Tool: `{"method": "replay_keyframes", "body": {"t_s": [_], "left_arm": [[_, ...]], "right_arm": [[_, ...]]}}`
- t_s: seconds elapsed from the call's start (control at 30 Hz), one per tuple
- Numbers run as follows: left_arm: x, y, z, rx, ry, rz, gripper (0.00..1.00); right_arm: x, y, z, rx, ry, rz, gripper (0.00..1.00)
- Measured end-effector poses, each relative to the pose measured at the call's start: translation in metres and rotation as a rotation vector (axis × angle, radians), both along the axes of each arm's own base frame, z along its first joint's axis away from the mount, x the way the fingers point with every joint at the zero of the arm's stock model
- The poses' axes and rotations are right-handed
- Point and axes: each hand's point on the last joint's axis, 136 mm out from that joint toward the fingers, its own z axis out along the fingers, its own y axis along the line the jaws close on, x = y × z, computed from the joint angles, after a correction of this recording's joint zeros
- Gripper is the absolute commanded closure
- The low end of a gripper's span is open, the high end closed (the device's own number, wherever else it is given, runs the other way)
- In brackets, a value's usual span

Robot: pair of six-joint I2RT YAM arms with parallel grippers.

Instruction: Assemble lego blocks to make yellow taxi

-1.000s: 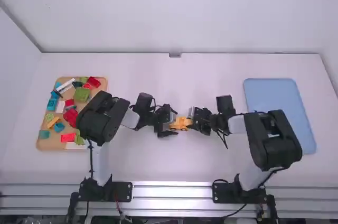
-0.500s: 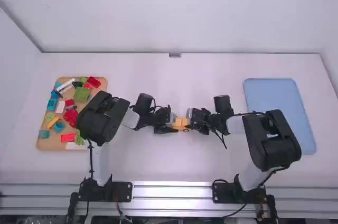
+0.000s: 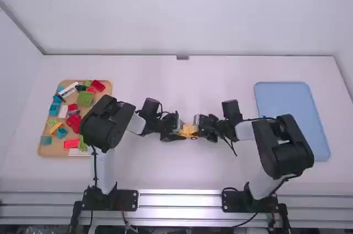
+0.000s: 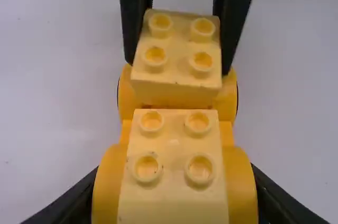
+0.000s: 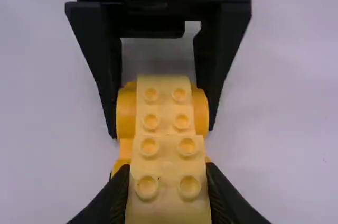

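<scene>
L gripper (image 3: 182, 129): fingers closed in on car base (image 3: 188, 134), mid-frame; were spread wide approx. 1 s ago.
R gripper (image 3: 198, 127): slid a bit twd frame left, now nearer L gripper.
Car base: less showing btwn grippers, ctr of pic.

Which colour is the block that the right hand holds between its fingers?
The block is pale yellow; the left wrist view shows it best.

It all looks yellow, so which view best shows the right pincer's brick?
The left wrist view: the brick shows four studs and one side. The right wrist view cuts off its near end; the high view blends it into the car.
</scene>
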Motion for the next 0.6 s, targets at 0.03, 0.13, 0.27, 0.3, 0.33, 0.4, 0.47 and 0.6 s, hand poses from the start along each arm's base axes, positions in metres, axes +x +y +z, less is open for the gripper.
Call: {"method": "replay_keyframes", "body": {"t_s": [0.03,0.13,0.27,0.3,0.33,0.4,0.47,0.6], "left_arm": [[-0.0002,0.0001,-0.0001,0.0,0.0,0.0,0.54],[-0.002,0.0001,-0.0005,0.0,0.004,-0.007,0.53],[-0.0026,0.0001,-0.0004,-0.001,0.003,-0.012,0.52],[-0.0029,0.0,-0.0006,0.0,0.004,-0.012,0.51],[-0.0028,0.0001,-0.0005,0.0,0.004,-0.012,0.52],[-0.0029,0.0001,-0.0006,0.0,0.004,-0.012,0.52],[-0.0032,0.0,-0.0005,-0.001,0.004,-0.014,0.51],[-0.0032,0.0001,-0.0004,-0.001,0.003,-0.015,0.51]], "right_arm": [[-0.0004,0.0004,-0.0001,0.0,0.001,0.001,0.81],[-0.0007,0.0006,0.0,0.001,0.006,0.0,0.8],[-0.0015,0.0004,-0.0004,0.001,0.018,-0.005,0.79],[-0.0016,0.0003,-0.0005,0.001,0.022,-0.008,0.79],[-0.0021,0.0002,-0.0009,0.0,0.025,-0.008,0.79],[-0.0033,0.0,-0.0014,0.0,0.034,-0.009,0.79],[-0.0051,0.0009,-0.0016,0.001,0.043,-0.007,0.78],[-0.004,0.0013,-0.0018,-0.002,0.045,-0.013,0.75]]}}
